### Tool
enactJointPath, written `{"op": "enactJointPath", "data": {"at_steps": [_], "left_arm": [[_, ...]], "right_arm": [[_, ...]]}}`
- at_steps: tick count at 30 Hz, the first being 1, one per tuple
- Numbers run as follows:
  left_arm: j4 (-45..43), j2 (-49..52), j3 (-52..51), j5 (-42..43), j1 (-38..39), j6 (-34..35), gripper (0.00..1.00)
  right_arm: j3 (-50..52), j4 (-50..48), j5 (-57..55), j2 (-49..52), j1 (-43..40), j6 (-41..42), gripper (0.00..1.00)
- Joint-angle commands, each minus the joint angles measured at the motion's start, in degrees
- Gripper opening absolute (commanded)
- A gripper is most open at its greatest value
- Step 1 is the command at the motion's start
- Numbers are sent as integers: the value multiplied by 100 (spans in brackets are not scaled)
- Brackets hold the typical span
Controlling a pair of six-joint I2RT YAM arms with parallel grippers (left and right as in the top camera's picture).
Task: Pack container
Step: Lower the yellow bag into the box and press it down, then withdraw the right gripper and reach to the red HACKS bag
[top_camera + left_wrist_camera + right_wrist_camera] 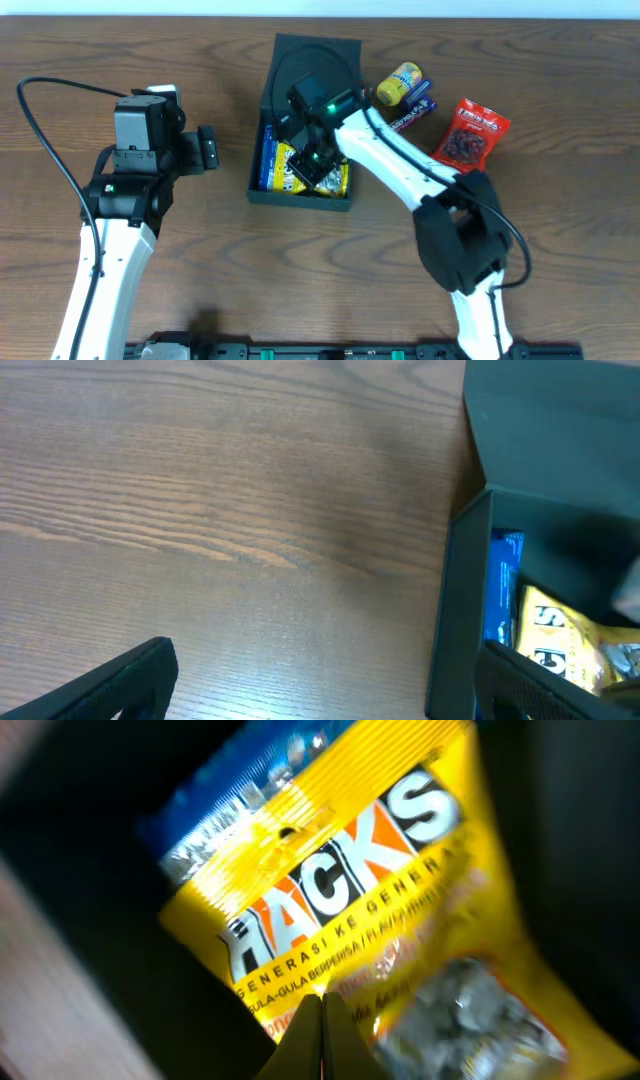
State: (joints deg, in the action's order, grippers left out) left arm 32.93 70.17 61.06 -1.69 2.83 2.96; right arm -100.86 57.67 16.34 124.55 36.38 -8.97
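The dark container [300, 200] stands open at the middle of the table, its flap lid folded back at the far side. Inside lie a yellow Hacks packet [335, 180] and a blue packet [268, 160]. My right gripper [312, 165] is down inside the container. In the right wrist view its fingers [322, 1020] are pressed together just over the yellow packet [340, 890], with the blue packet [200, 830] behind. My left gripper [210, 148] is open and empty, left of the container. The left wrist view shows its fingers [325, 660] beside the container wall [455, 620], with the yellow packet [560, 635] inside.
To the right of the container lie a yellow round packet [398, 84], a dark blue bar [412, 108] and a red packet [472, 133]. A black cable loops over the table at the far left [40, 110].
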Motion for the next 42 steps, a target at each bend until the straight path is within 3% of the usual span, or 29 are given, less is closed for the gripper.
{"op": "enactJointPath", "data": {"at_steps": [1,24,39,42], "left_arm": [[-22,-57,173,24,-24,-22,95],[-20,-57,170,26,-24,-20,95],[-20,-57,173,24,-24,-22,95],[-20,-57,173,24,-24,-20,95]], "right_arm": [[20,2,13,170,39,83,2],[22,-122,74,586,35,278,1],[-59,-551,208,-1075,-127,306,1],[-59,-603,-175,-1340,-334,656,1]]}}
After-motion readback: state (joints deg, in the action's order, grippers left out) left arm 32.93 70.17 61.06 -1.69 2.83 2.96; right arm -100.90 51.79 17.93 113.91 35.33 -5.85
